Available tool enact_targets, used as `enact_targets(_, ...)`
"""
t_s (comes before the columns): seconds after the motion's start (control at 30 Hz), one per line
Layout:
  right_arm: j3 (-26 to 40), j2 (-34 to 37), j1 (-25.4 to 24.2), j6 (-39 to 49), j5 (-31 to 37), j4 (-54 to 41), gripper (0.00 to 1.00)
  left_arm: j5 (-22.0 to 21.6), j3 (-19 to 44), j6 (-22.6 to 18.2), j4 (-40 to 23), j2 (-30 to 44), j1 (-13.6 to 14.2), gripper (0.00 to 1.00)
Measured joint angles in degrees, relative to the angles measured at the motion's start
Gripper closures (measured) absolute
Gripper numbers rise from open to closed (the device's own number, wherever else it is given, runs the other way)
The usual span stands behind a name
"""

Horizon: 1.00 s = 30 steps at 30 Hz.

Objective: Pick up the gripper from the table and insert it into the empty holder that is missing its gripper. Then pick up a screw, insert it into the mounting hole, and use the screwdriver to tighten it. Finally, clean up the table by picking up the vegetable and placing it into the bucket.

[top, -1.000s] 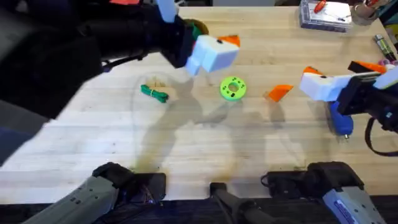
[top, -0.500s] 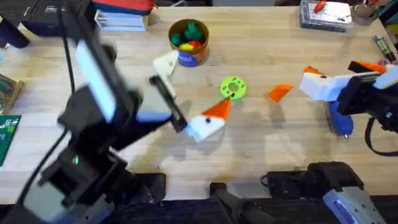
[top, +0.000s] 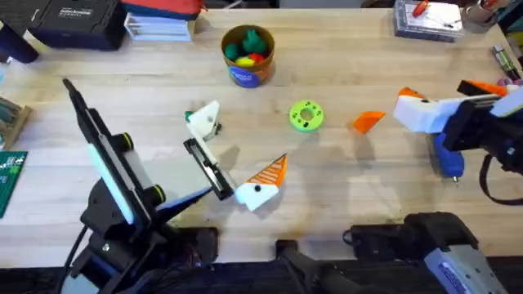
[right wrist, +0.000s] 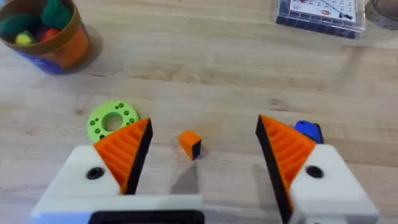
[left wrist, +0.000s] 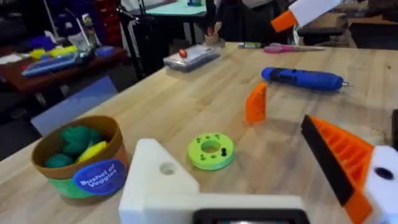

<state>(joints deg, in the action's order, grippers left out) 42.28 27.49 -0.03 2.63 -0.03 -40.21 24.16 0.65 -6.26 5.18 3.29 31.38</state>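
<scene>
My left gripper [top: 237, 149] is open low over the table's middle. One side is a bare white holder [top: 204, 122] with a mounting hole [left wrist: 166, 168]; the other carries an orange ribbed pad [top: 270, 173]. The green vegetable [top: 189, 115] peeks out just behind the bare holder. The loose gripper, seen as an orange wedge [top: 368, 121] [left wrist: 256, 102], lies right of the lime-green disc [top: 306, 115]. The blue screwdriver [top: 448, 155] [left wrist: 301, 78] lies under my right gripper [top: 449, 98] [right wrist: 204, 124], which is open on nothing. The bucket [top: 248, 55] stands at the back.
The lime-green disc [left wrist: 211, 151] has small holes and a dark screw in it. A clear box [top: 426, 18] sits at the back right, with books and a black case [top: 73, 20] at the back left. A green circuit board [top: 10, 175] lies at the left edge.
My left arm has come down from close under the camera and swung toward the front left, so its gripper now sits low beside the vegetable. The right arm has not moved.
</scene>
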Motion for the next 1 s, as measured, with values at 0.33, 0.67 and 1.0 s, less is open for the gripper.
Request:
enact_targets(0.33,0.00,0.00,0.00,0.00,0.00,0.00,0.008,-0.11,-0.29,7.83,-8.09,-3.13,0.00,0.015)
enact_targets(0.67,0.00,0.00,0.00,0.00,0.00,0.00,0.008,7.96,-0.29,14.38,-8.25,-3.08,0.00,0.015)
enact_targets(1.0,0.00,0.00,0.00,0.00,0.00,0.00,0.007,12.55,-0.29,15.16,-8.36,-3.08,0.00,0.016)
